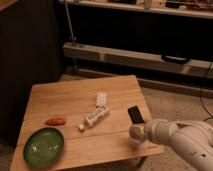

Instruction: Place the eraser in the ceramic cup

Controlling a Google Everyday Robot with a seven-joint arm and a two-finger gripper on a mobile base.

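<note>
So, gripper (137, 124) at the front right corner of the bench (65, 100), fingers part open, just above the ceramic cup (135, 136)

near-black eraser (134, 114), white ceramic cup (135, 138), pale hand (142, 131) beside it, green bowl (44, 146), light wooden table (70, 97).

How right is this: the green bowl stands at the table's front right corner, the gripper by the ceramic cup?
Not quite: the camera view shows the green bowl at the front left corner of the table; the gripper is by the ceramic cup.
</note>
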